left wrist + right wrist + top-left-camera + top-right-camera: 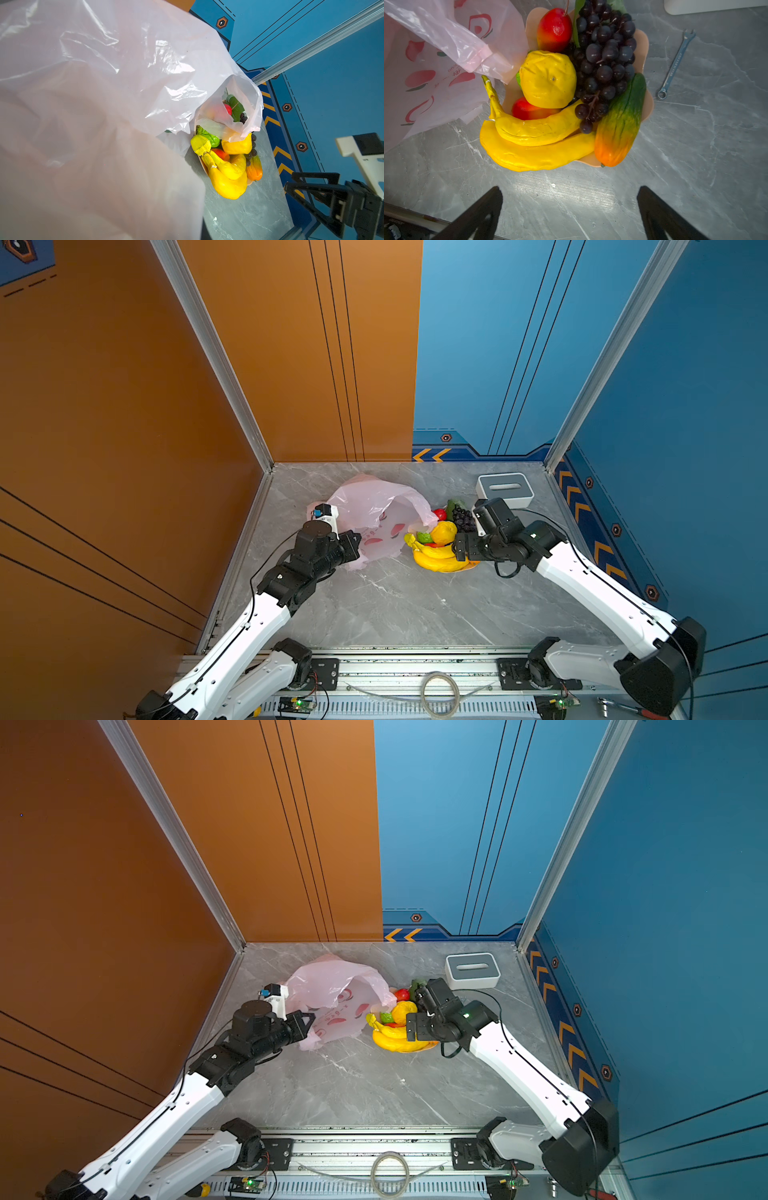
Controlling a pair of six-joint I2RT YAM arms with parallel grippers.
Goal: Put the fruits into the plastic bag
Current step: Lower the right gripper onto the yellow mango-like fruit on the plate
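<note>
The pale-pink plastic bag [374, 506] [328, 982] lies crumpled at the back left, its mouth facing the fruits. My left gripper [356, 545] [311, 1020] is shut on the bag's near edge; in the left wrist view the bag [104, 83] covers the jaws. The fruits fill a peach bowl [643, 41]: banana bunch [533, 149] [436, 560], round yellow fruit [548, 79], grapes [604, 52], red mango [554, 29], green-to-orange oblong fruit [620, 124], and a lime [207, 138] mostly hidden. My right gripper [571, 193] [460, 549] is open and empty, over the near side of the bowl.
A white-and-grey slotted box [505, 489] [471, 969] stands at the back right, just behind the bowl. A small wrench [675, 66] lies on the marble top beside the bowl. One bag handle [483, 60] drapes onto the bowl's rim. Walls close in on three sides.
</note>
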